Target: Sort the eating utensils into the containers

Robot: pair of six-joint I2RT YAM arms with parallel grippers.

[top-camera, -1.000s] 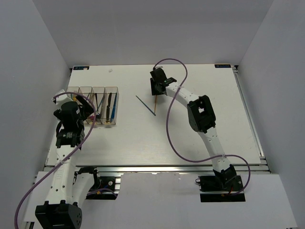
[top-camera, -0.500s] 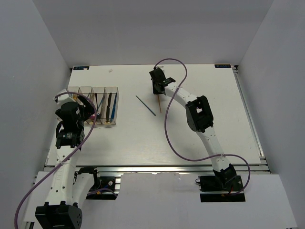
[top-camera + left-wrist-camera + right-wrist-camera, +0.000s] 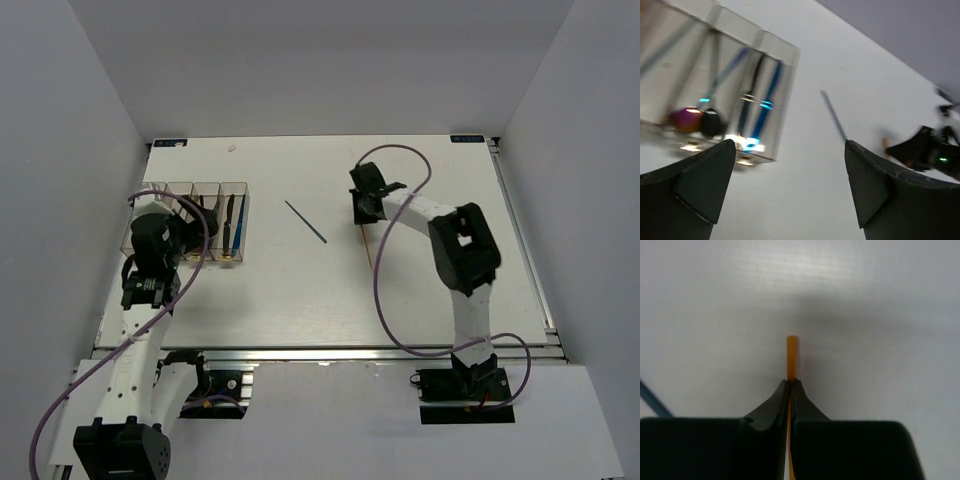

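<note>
Top view, right jaws: pinched on the orange stick (image 3: pixel 367 245), right of centre on the desk (image 3: pixel 300 300), well apart from the containers (image 3: pixel 233 184) at the left; whether lifted clear of the desk, cannot tell.
Top view, blue stick (image 3: pixel 305 221): flat on the desk between the containers and the held stick, not yet sorted.
Top view, left jaws: moving over the middle of the containers, on a likely delivery path; risk of a bump on arrival.
Left wrist view, left jaws: spread wide, holding nothing; containers blurred, several utensils already inside.
Left wrist view, risk: narrow compartments, so a slightly skewed stick likely to catch a wall and tip out.
Right wrist view, grip: shut on the stick near one end, only a short stub past the tips; thin contact, so possible pivot or slip during the long carry leftward.
Right wrist view, blue stick: just in frame at the lower left, near enough to be swept by a low pass.
</note>
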